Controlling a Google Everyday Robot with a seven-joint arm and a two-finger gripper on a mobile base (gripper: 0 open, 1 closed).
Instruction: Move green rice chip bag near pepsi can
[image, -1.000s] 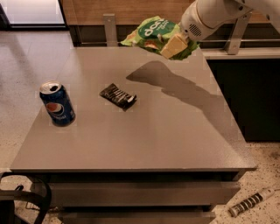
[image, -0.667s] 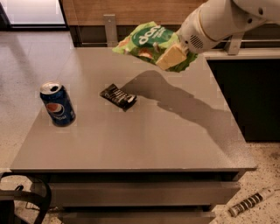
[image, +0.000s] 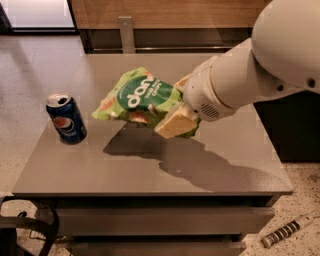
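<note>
The green rice chip bag (image: 137, 97) is crinkly bright green with a darker oval and white letters. It hangs in the air above the middle of the grey table (image: 235, 175), tilted, held by its right end. My gripper (image: 176, 114) is shut on that end, its cream fingers (image: 172, 125) clamping the bag. The white arm comes in from the upper right. The pepsi can (image: 66, 119) stands upright at the table's left side, a short gap left of the bag. The bag's shadow lies on the table under it.
The table's front edge is near the bottom of the view, with a drawer front below. A dark cabinet stands to the right. A striped object (image: 285, 231) lies on the speckled floor at the lower right. A wooden wall runs behind the table.
The arm has carried the bag from the table's far right down and to the left, closer to the can. The small black wrapper seen earlier is now hidden behind the bag.
</note>
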